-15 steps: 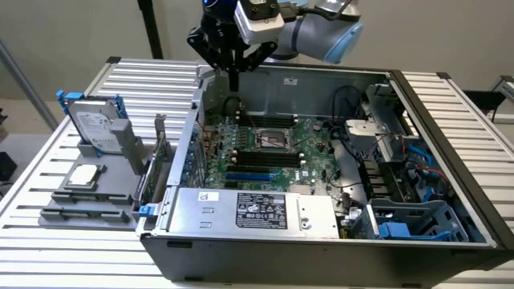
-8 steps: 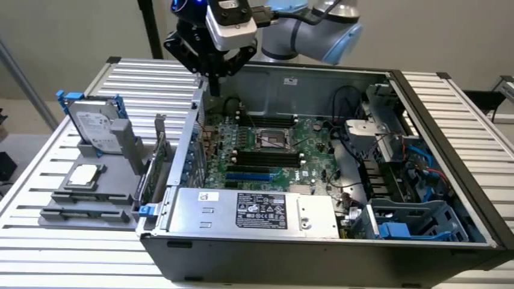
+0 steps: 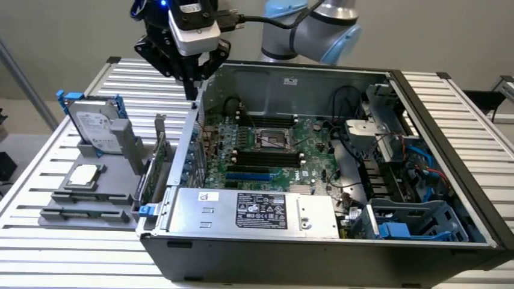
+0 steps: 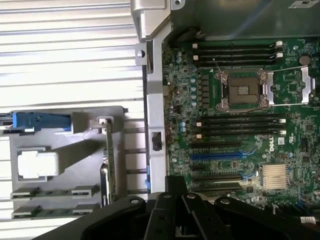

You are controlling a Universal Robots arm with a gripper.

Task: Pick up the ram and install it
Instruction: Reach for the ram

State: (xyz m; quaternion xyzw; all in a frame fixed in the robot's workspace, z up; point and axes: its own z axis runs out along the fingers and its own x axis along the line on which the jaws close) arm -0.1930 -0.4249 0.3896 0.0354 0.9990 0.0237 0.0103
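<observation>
The hand [image 3: 191, 90] hung above the rear corner of the open computer case [image 3: 321, 259], on the exterior view's left, right over the case's side wall. Its fingers were drawn together with nothing between them, and in the wrist view the hand [image 4: 175, 200] showed as dark linkages meeting in the middle. The ram [image 3: 90, 197] sat well apart from it, down on the grey holder [image 3: 48, 214] on the slatted metal surface [image 3: 473, 108] outside the case. It stood on edge in the holder's slot nearer the case front, a thin green strip [image 4: 52, 192] between 2 clips, and what looked like a 2nd stick [image 4: 50, 210] lay in the slot just beside it. On the same holder, a silver hard drive [image 3: 92, 126] with blue rails stood upright, a square processor chip [image 3: 83, 174] lay flat, and a green expansion card [image 3: 151, 174] stood on edge next to the case wall. Inside the case the motherboard [image 3: 305, 138] lay exposed, its processor socket [image 3: 271, 139] flanked by black memory slots [image 3: 265, 158], and the power supply [image 3: 249, 211] ran along the front.
</observation>
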